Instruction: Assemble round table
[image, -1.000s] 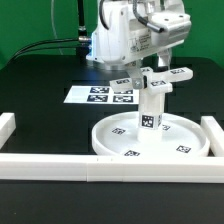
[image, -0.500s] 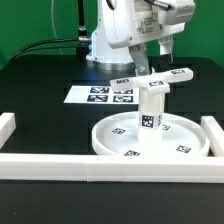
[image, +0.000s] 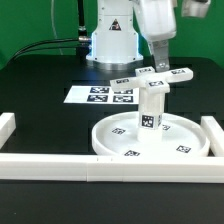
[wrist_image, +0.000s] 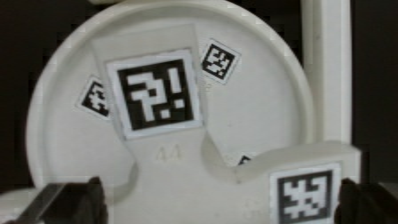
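The large round rimmed disc (image: 120, 140) lies flat on the table. The short cylindrical post (image: 151, 110) stands upright at its centre, with the cross-shaped piece (image: 153, 79) on top. My gripper (image: 160, 60) hangs just above the cross-shaped piece, apart from it. In the wrist view the disc (wrist_image: 169, 60) fills the frame with its tags. One tagged arm of the cross-shaped piece (wrist_image: 302, 185) shows between my dark fingertips (wrist_image: 57, 205). My gripper (wrist_image: 217, 212) is open and holds nothing.
The marker board (image: 100, 95) lies behind the disc toward the exterior view's left. Long white border bars run along the front (image: 60, 166), the right (image: 213, 135) and the left (image: 7, 127). The robot base (image: 110, 40) stands at the back.
My gripper has risen from around the cross-shaped piece and shifted toward the exterior view's right. The cross-shaped piece stays on the post.
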